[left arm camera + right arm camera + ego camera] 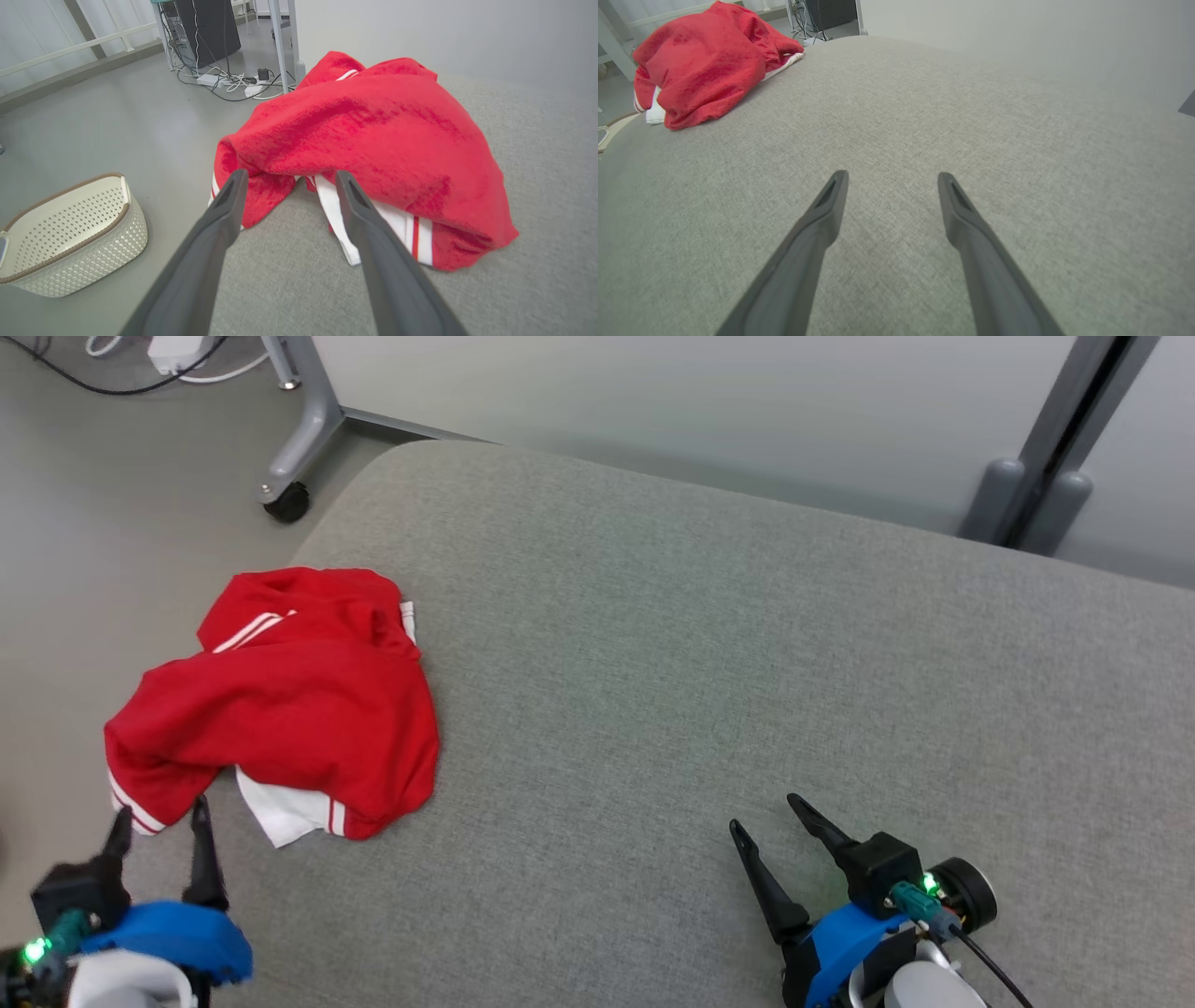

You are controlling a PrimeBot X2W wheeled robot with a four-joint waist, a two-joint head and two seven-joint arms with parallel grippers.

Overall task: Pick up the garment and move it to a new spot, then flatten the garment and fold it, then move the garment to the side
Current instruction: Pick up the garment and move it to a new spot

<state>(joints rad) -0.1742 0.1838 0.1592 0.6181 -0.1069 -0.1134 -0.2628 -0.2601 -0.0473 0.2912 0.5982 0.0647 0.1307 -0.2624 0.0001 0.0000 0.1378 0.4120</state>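
Jaws wide apart on left gripper (161,810) and right gripper (764,812), nothing held. Garment (299,709) at surface's (672,672) left edge: likely soft, light, floppy; pinch near hem.

No lettering, label, brand or number can be read on anything here, as far as the views allow.

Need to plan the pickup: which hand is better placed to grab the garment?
Left. The left hand is open at the edge of the garment; the right hand is open over bare cushion, well away.
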